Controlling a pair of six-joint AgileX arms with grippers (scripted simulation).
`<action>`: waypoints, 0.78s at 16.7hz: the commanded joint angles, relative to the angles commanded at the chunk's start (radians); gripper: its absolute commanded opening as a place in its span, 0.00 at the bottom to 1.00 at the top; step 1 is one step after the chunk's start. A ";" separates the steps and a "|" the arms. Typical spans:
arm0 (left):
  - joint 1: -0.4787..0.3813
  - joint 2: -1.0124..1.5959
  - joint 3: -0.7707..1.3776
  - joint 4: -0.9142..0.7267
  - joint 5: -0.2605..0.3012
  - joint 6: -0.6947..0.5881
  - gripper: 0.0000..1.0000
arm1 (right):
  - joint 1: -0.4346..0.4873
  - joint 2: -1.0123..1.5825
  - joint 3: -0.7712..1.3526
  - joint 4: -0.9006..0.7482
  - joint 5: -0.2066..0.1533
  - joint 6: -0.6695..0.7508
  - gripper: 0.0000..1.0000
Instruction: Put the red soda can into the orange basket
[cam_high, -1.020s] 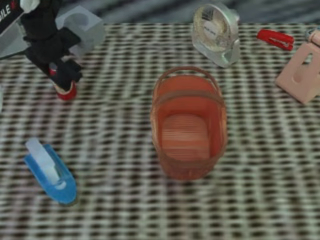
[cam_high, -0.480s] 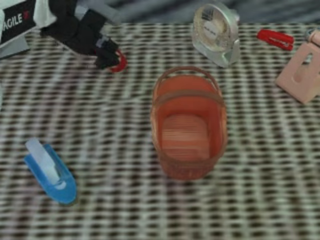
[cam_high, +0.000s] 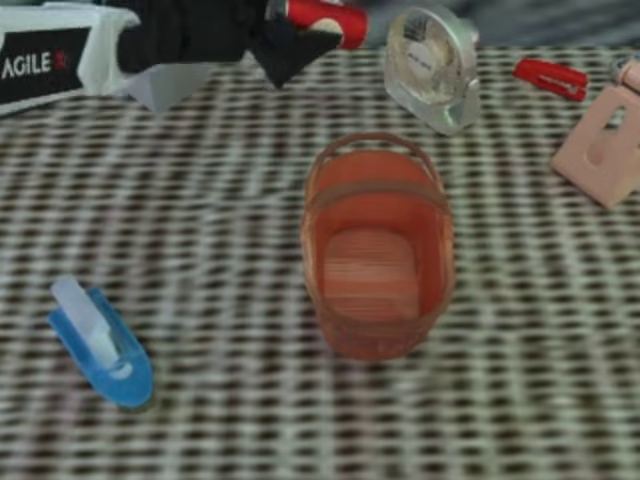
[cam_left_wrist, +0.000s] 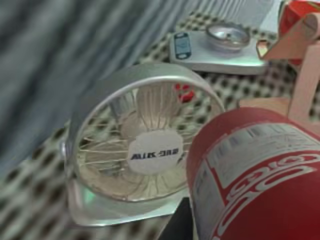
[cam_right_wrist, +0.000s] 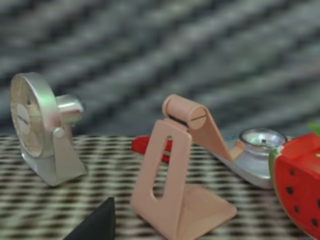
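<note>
The red soda can (cam_high: 325, 17) lies sideways in the air at the far edge of the table, left of the fan, with my left gripper (cam_high: 298, 32) shut on it. In the left wrist view the can (cam_left_wrist: 255, 175) fills the near corner, beside one dark finger (cam_left_wrist: 177, 222). The orange basket (cam_high: 378, 335) stands upright at the table's middle, nearer than the can and to its right, with nothing inside. My right gripper is outside the top view. Its wrist view shows one dark fingertip (cam_right_wrist: 97, 222), set wide and holding nothing.
A silver desk fan (cam_high: 430, 65) stands just right of the held can. A red stapler (cam_high: 550, 77) and a pink stand (cam_high: 605, 145) sit at the far right. A blue object (cam_high: 100, 340) lies at the near left, and a grey block (cam_high: 165, 85) under my left arm.
My left gripper has lifted the can off the table at the far left and carried it rightward and upward toward the fan. The basket has not moved.
</note>
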 joint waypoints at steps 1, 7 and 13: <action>-0.009 -0.027 -0.050 0.101 0.058 -0.031 0.00 | 0.000 0.000 0.000 0.000 0.000 0.000 1.00; -0.050 -0.152 -0.290 0.508 0.321 -0.181 0.00 | 0.000 0.000 0.000 0.000 0.000 0.000 1.00; -0.057 -0.178 -0.336 0.569 0.366 -0.209 0.00 | 0.000 0.000 0.000 0.000 0.000 0.000 1.00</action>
